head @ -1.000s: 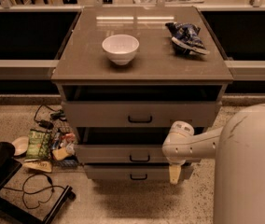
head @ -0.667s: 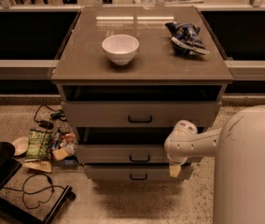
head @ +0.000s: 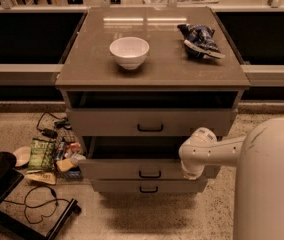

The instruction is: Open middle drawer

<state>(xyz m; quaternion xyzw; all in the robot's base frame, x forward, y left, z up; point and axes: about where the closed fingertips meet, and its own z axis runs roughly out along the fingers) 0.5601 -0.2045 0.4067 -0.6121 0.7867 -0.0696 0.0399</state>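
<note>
Gripper (head: 192,172): at the end of the white arm, low against the right end of the middle drawer front, at 3 o'clock from its black pull handle (head: 149,174); whether it is open or closed cannot be told. Middle drawer (head: 127,168): second of three in the grey-beige cabinet (head: 92,69). Its front stands forward of the lowest drawer (head: 117,186) with a dark gap above, so it is judged partly out. Handling, judged: rigid, light, slides straight toward 6 o'clock. The best hold is the small central handle, which is narrow and possibly slippery. Cabinet top: white bowl (head: 129,51) at 12 o'clock, blue snack bag (head: 199,40) at 1 o'clock.
</note>
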